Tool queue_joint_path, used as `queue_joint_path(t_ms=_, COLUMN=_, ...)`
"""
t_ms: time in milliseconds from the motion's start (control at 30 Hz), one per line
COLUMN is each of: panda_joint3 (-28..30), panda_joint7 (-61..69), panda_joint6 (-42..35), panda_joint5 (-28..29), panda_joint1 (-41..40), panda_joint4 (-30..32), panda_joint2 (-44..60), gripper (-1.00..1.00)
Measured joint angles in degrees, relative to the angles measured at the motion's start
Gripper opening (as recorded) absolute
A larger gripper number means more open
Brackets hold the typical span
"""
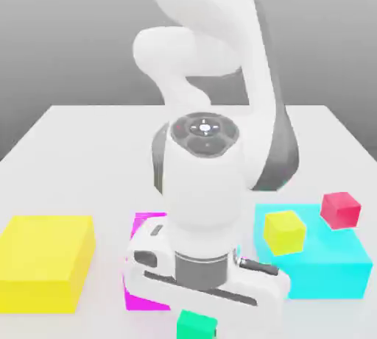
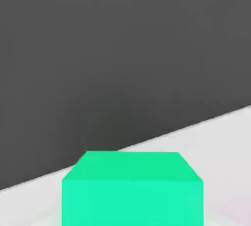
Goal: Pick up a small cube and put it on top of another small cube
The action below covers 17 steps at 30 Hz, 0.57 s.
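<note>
The green cube (image 1: pixel 196 325) is seen at the near edge of the bench (image 1: pixel 66 128), directly below the hand of the arm, and in the hand view it (image 2: pixel 132 190) is placed very close, between where the fingers would be. The pincer (image 1: pixel 197 314) is judged to be closed on the green cube, although the contact itself is hidden by the hand. The cube is judged to be light and stiff, with flat smooth faces that may be a little slippery; it is best held on two opposite side faces, near their middle, so that it is not turned when lifted. A yellow cube (image 1: pixel 284 232) and a red cube (image 1: pixel 340 209) are seen on a cyan block (image 1: pixel 335 268), at the exterior view's right.
</note>
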<state>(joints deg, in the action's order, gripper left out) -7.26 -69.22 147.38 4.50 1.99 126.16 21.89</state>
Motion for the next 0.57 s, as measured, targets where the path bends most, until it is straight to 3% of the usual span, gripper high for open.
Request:
queue_joint_path(t_ms=233, panda_joint3=-5.5, panda_joint7=-4.5, panda_joint6=-3.0, panda_joint5=4.6, panda_joint1=12.2, panda_joint4=-7.1, panda_joint2=4.3, gripper=-1.0)
queue_joint_path(t_ms=267, panda_joint3=-5.5, panda_joint7=-5.5, panda_joint6=-2.3, panda_joint5=5.9, panda_joint1=14.5, panda_joint4=-8.9, panda_joint2=7.0, gripper=1.0)
queue_joint_path(t_ms=467, panda_joint3=-5.6, panda_joint7=-6.1, panda_joint6=-1.8, panda_joint5=6.9, panda_joint1=16.1, panda_joint4=-10.2, panda_joint2=8.9, gripper=1.0)
queue_joint_path(t_ms=567, panda_joint3=-6.9, panda_joint7=-5.7, panda_joint6=-5.5, panda_joint5=6.1, panda_joint1=16.5, panda_joint4=-11.0, panda_joint2=6.1, gripper=1.0)
